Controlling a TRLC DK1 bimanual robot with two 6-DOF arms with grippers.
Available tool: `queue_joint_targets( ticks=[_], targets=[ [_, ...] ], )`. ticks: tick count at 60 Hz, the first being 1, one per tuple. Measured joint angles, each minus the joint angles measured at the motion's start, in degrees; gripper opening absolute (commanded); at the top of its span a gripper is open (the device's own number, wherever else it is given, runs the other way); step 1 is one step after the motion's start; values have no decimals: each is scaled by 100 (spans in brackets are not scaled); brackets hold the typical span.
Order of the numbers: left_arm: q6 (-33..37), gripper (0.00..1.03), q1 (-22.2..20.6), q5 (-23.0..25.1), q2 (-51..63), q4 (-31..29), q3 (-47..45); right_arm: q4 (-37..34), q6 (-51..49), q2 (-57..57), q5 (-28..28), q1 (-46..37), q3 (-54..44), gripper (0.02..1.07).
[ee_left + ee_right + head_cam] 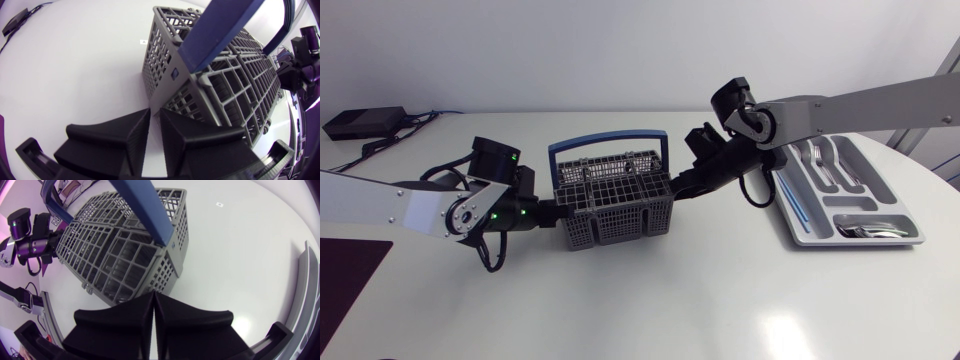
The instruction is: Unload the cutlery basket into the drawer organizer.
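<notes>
Basket braced at both ends, apparently to steady it.
Head view: cutlery basket (615,200) mid-tabletop (670,300), left gripper (552,213) and right gripper (675,188) at opposite ends; drawer organizer (847,213) well apart. Left wrist view: fingers (125,137) nearly together, tips at a basket corner. Right wrist view: fingers (190,320) pressed together, pinching nothing.

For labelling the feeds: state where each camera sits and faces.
Head view: above the table, looking down on cutlery basket, drawer organizer, both arms.
Left wrist view: on left arm, facing one basket end past left end effector.
Right wrist view: on right arm, facing the opposite end past right end effector.
Shared: all show the basket; each wrist view catches the other arm.
</notes>
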Motion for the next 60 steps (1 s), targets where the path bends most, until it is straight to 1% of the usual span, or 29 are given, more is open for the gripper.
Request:
queue_joint_targets(
  ticks=[34, 49, 60],
  targets=[
    [-105, 19, -52, -199, 0, -2, 13, -144, 0, -861, 149, 339, -957, 8],
    [-105, 19, -55, -199, -11, -17, 11, -153, 0, -946, 219, 356, -1043, 8],
    [-105, 19, -155, -195, -109, -81, -77, -142, 0, -949, 282, 258, -1043, 8]
  ],
)
